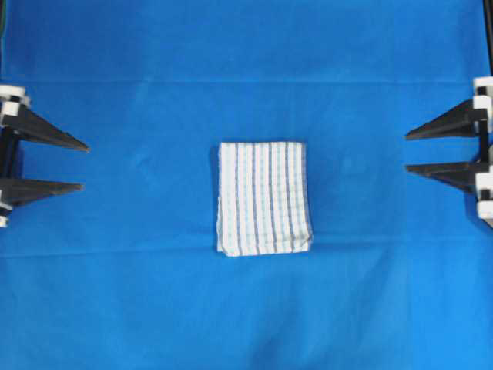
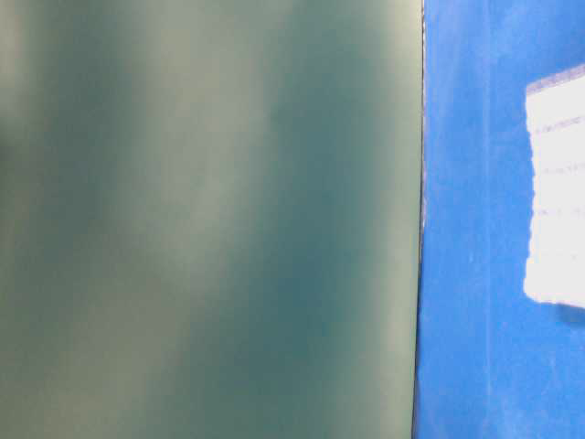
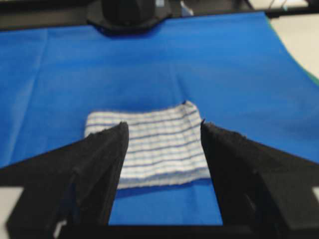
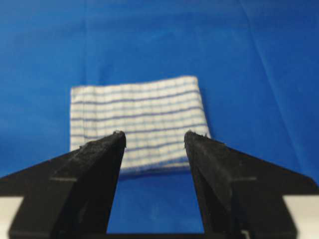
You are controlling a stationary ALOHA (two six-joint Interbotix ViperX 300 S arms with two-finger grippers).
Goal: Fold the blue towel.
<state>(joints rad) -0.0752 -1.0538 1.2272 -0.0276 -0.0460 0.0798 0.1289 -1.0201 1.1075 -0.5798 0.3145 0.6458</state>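
The white, blue-striped towel [image 1: 263, 197] lies at the middle of the bench, on the plain blue table covering [image 1: 246, 46]. It is already a compact, near-square stack; layered edges show along its near side in the overhead view and along its lower side in both wrist views. By that evidence the folding appears complete or nearly so.

The left claw [image 1: 83, 165] is at the far left edge of the overhead view and the right claw [image 1: 407, 151] at the far right edge. Both are well apart from the towel. Each stands released, jaws spread, nothing between them; the wrist views confirm bare cloth in the gap of the left claw [image 3: 164, 134] and of the right claw [image 4: 154, 137].

Assessment of the step in hand: inspect the stack, then either leave it or make one further fold. If another fold is wanted, both claws should pinch all layers at two corners of the same edge, lift only slightly, carry that edge across and lay it flush, so that the stack does not spread.

Surroundings: the covering shows soft creases but no other objects. Nothing stands between either claw and the towel. The table-level view is mostly filled by a blurred grey-green surface [image 2: 210, 219] and gives little.
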